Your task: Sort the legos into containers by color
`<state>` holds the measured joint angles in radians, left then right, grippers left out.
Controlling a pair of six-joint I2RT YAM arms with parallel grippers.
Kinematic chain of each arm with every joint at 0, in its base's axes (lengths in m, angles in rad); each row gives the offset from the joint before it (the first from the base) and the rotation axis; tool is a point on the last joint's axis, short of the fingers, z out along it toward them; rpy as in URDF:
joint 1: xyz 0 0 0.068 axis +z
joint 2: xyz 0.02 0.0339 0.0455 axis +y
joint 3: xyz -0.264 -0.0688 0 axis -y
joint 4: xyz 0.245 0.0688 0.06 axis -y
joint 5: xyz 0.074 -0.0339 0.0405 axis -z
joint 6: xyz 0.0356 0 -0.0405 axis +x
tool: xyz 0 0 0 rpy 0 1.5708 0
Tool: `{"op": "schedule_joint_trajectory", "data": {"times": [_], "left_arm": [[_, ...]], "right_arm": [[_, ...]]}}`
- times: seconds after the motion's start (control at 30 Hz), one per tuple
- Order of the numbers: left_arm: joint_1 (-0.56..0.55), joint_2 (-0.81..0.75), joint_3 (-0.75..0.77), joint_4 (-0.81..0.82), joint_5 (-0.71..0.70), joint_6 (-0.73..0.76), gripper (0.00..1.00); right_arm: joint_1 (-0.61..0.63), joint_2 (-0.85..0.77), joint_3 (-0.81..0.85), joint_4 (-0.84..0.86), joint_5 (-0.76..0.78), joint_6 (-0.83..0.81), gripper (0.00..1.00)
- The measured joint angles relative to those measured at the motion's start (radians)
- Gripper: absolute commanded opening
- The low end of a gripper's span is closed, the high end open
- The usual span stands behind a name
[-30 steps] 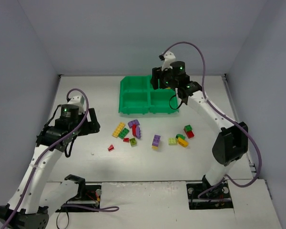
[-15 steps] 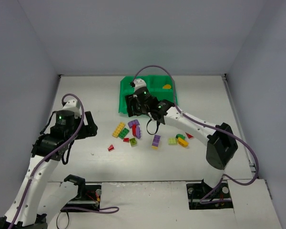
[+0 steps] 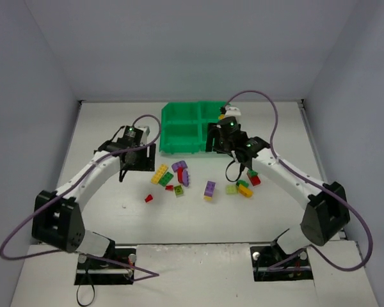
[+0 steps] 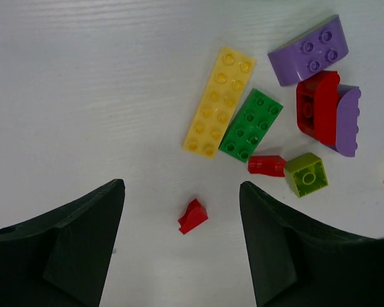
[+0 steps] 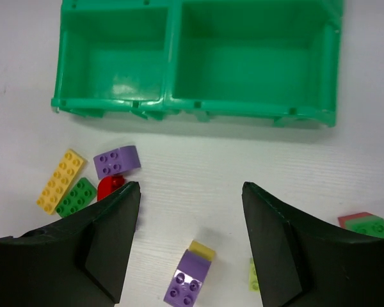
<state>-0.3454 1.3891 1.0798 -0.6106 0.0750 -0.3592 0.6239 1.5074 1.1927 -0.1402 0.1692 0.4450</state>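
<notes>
**Brick-sorting bench: stock and positions**

**Tray.** One green tray [image 3: 179, 148] with four compartments stands at 12 o'clock on the white table [image 3: 102, 121]. The right wrist view looks down into its two near compartments.

**Bricks.** All that show lie loose on the table, at 6 o'clock of the tray, except a yellow-orange piece in the tray's far right compartment.
- Left group, seen from the left wrist:
  - A long yellow brick [image 4: 217, 102] lies side by side with a green brick [image 4: 251, 125], touching it.
  - A purple curved brick [image 4: 309, 51] sits at 1 o'clock of that pair.
  - A red arched brick [image 4: 318, 112] rests against a purple scalloped piece [image 4: 350, 121].
  - A small red piece [image 4: 266, 165] lies just beside the green brick's lower end.
  - A lime cube [image 4: 306, 174] sits at 3 o'clock of the small red piece.
  - A red wedge [image 4: 192, 216] lies alone at 7 o'clock of the group.
- Centre: a purple brick [image 5: 189, 281] is stacked on a yellow one.
- Right group, seen from the top: a lime brick [image 3: 232, 189], an orange brick [image 3: 245, 191] and a red brick [image 3: 254, 180] lie close together.

**Grippers.**
- The left gripper [image 4: 180, 185] has its jaws apart with nothing held. It hangs above the table at 9 o'clock of the left group, and the red wedge shows between its fingers.
- The right gripper [image 5: 191, 185] also has its jaws apart with nothing held. It hangs at the tray's near edge.
</notes>
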Motion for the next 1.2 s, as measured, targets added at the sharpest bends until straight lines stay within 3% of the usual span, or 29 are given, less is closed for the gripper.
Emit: {"op": "schedule_joint_trajectory", "data": {"times": [0.17, 0.43, 0.77, 0.93, 1.03, 1.2], "left_arm": [[-0.042, 0.221, 0.137, 0.048, 0.009, 0.033, 0.66], [-0.106, 0.435, 0.241, 0.102, -0.003, 0.055, 0.63], [-0.143, 0.540, 0.252, 0.103, -0.040, 0.071, 0.55], [-0.143, 0.541, 0.253, 0.105, -0.051, 0.071, 0.30], [-0.143, 0.543, 0.257, 0.100, -0.053, 0.075, 0.00], [-0.143, 0.536, 0.259, 0.082, -0.067, 0.077, 0.00]], "right_arm": [[-0.045, -0.120, -0.056, 0.001, 0.006, -0.011, 0.63], [-0.055, -0.209, -0.136, -0.003, 0.007, -0.034, 0.64], [-0.091, -0.270, -0.193, -0.008, 0.010, -0.044, 0.65], [-0.095, -0.272, -0.197, -0.008, 0.009, -0.047, 0.65], [-0.098, -0.272, -0.197, -0.008, 0.008, -0.049, 0.65], [-0.100, -0.274, -0.200, -0.007, 0.009, -0.050, 0.65]]}}
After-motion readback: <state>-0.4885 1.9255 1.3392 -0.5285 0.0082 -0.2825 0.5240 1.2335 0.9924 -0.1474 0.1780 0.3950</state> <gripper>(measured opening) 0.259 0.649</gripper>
